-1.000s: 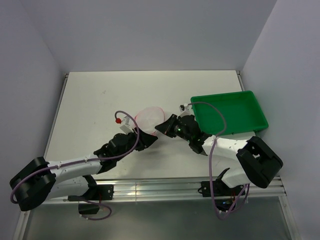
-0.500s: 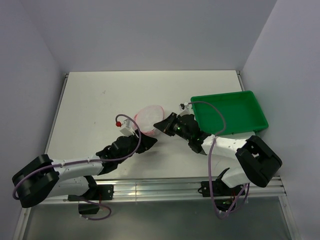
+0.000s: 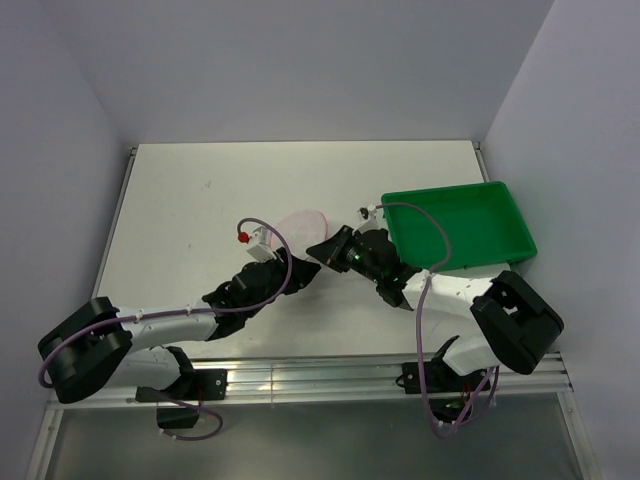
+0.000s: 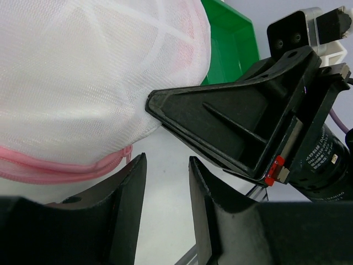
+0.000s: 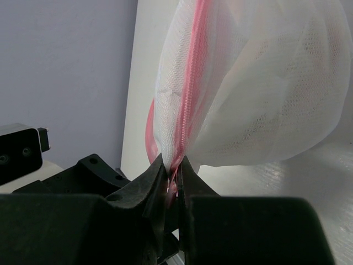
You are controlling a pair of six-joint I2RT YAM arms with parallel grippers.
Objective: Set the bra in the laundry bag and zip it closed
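The laundry bag (image 3: 300, 225) is a white mesh pouch with a pink zip line, held up above mid-table. It fills the left wrist view (image 4: 83, 83) and the right wrist view (image 5: 259, 88). My right gripper (image 5: 173, 172) is shut on the bag's pink zip edge (image 5: 190, 110) at its near right side (image 3: 322, 252). My left gripper (image 4: 165, 165) is open and empty, just beside the bag's near edge (image 3: 298, 272), with bare table between its fingers (image 4: 127, 187). A pale pink tint shows through the mesh; the bra's shape cannot be made out.
A green plastic tray (image 3: 505, 235) stands at the right of the table, close behind my right arm; it also shows in the left wrist view (image 4: 231, 38). The two grippers are very close to each other at the bag.
My left gripper has moved right and forward along the bag's near edge, toward the right gripper. The bag has shifted slightly. The right gripper keeps its hold.
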